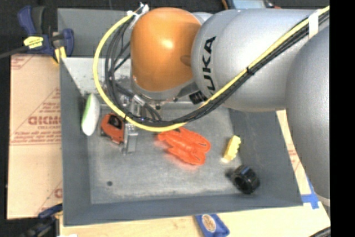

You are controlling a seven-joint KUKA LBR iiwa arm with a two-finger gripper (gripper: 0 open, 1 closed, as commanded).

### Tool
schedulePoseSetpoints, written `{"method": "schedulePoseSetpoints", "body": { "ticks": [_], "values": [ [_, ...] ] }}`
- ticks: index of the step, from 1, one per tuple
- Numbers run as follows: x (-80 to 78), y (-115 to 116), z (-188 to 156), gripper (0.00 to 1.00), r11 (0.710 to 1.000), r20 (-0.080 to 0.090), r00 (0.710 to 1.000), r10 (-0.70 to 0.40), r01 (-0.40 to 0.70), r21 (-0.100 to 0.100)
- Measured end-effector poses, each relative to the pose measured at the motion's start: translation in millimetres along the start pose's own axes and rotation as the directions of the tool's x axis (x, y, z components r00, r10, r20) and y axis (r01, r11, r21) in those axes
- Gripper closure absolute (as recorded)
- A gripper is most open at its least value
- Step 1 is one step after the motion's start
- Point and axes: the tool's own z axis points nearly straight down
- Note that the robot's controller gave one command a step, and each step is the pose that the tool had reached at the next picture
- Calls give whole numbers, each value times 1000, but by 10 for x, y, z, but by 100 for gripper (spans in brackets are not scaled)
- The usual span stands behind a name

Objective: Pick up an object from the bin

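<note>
**Beside the orange ridged toy: lining up on a small gadget**

Left of the orange ridged toy (183, 145), low over the floor of the bin (161, 183): gripper (130, 140), just beside a small orange-and-black gadget (112, 127), probably the thing to take. Farther left of the toy, near the gadget: a white-and-green stick (89, 115). Right of the toy, well apart from the gripper: a yellow block (231, 148) and a black knob (244, 179).

Gripper spread or pressed together: cannot tell from this angle. Nothing seen pinched. Judged stage: lining up, nothing lifted yet.

To do it well:
- Centre over the gadget before closing.
- Straddle its narrower side.
- Keep clear of the stick so as not to drag it along.
- Avoid nudging the gadget farther from the toy, toward the wall.
- Close firmly, then lift straight up.
</note>
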Motion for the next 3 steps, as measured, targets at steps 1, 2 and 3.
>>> {"method": "schedulePoseSetpoints", "body": {
  "ticks": [1,2,3],
  "values": [
    [-12,-13,-48,0,1000,7,1000,4,-4,-1],
    [291,-373,379,0,999,14,999,-44,44,-2],
    [-40,-487,766,0,1000,7,1000,5,-5,-1]
  ]
}}
